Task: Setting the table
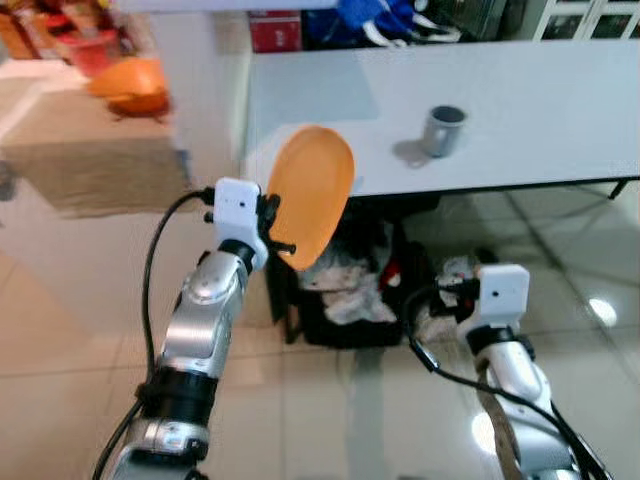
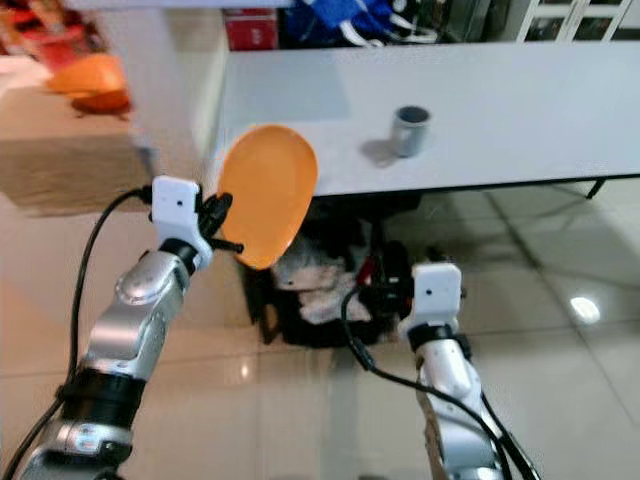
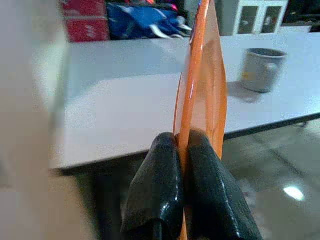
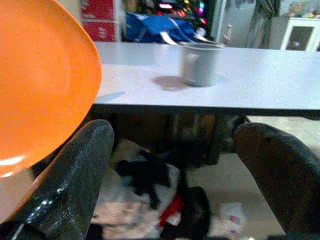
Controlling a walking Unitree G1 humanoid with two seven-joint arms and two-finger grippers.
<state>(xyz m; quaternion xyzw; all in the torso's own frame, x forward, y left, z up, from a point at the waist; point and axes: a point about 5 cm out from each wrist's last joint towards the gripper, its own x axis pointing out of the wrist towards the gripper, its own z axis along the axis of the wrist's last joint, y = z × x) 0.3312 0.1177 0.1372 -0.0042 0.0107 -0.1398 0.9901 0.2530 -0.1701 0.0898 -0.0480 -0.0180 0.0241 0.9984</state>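
An orange plate [image 1: 310, 193] stands on edge in the air just before the near left corner of the white table [image 1: 520, 110]. My left gripper [image 1: 272, 228] is shut on the plate's lower rim; in the left wrist view both black fingers [image 3: 170, 195] pinch the thin orange edge [image 3: 200, 90]. A grey cup [image 1: 442, 130] stands upright on the table near its front edge. My right gripper [image 4: 172, 165] is open and holds nothing, low before the table's underside, with the orange plate [image 4: 40, 85] to one side of it.
Under the table sits a dark bin [image 1: 345, 290] stuffed with crumpled paper and bags. Red boxes and blue bags [image 1: 375, 20] line the table's far edge. An orange object [image 1: 130, 85] lies to the far left on a raised, beige-covered stand.
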